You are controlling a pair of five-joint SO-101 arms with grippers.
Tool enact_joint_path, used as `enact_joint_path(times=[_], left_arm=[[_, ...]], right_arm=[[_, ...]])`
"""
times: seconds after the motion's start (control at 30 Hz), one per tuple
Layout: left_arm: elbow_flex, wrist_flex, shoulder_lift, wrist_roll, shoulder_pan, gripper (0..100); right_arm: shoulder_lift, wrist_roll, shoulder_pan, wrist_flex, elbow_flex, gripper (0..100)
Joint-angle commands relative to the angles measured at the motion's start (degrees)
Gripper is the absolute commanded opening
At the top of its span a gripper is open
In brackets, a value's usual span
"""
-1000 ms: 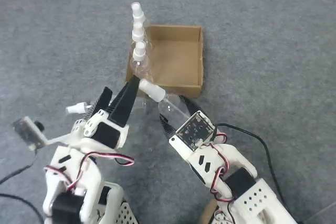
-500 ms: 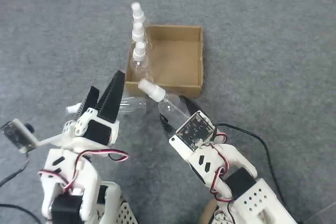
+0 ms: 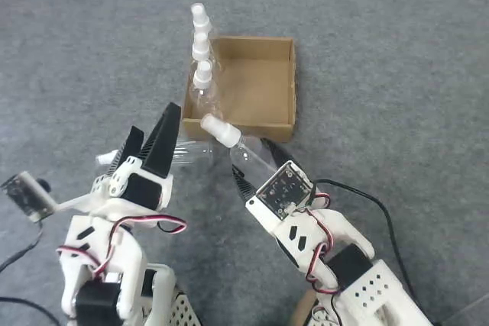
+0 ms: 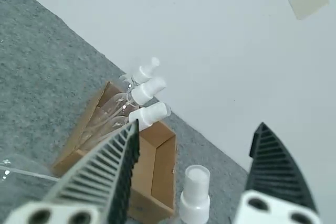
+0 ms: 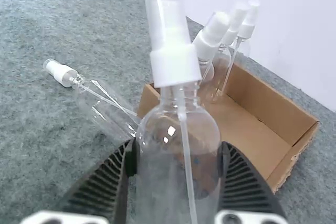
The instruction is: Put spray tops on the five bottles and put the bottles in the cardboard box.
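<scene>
My right gripper (image 3: 252, 159) is shut on a clear bottle (image 3: 248, 156) with a white spray top (image 3: 218, 130), tilted toward the near edge of the cardboard box (image 3: 260, 124). The same bottle (image 5: 178, 150) stands between the fingers in the right wrist view. Three capped bottles (image 3: 203, 74) stand along the box's left wall. Another capped bottle (image 3: 187, 154) lies on the carpet left of the held one, partly under my left gripper (image 3: 153, 139), which is open and holds nothing. The left wrist view shows that gripper (image 4: 198, 127) wide open, with the box (image 4: 160, 161) beyond it.
Grey carpet (image 3: 382, 74) covers the table. The right part of the box floor (image 3: 263, 85) is bare. The lying bottle (image 5: 102, 106) points its top (image 5: 59, 72) away from the box (image 5: 273, 124). A black cable (image 3: 374, 204) runs beside the right arm.
My left gripper drew back to the left, away from the held bottle's spray top, then stopped. The right arm and its bottle stayed put.
</scene>
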Motion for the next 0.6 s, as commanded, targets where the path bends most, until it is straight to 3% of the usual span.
enact_joint_path(times=[0.0,0.37,0.57], left_arm=[[-0.6,-1.8,-1.3,0.4,-0.3,32],[-0.2,-1.8,-1.3,0.5,-0.4,32],[3.6,-8.1,-1.3,0.6,-2.1,32]], right_arm=[[-2.2,0.1,-0.6,-1.5,-6.1,11.8],[-2.2,-7.6,-0.6,-1.0,-11.3,11.8],[-5.5,-7.6,-1.3,-1.0,-12.0,11.8]])
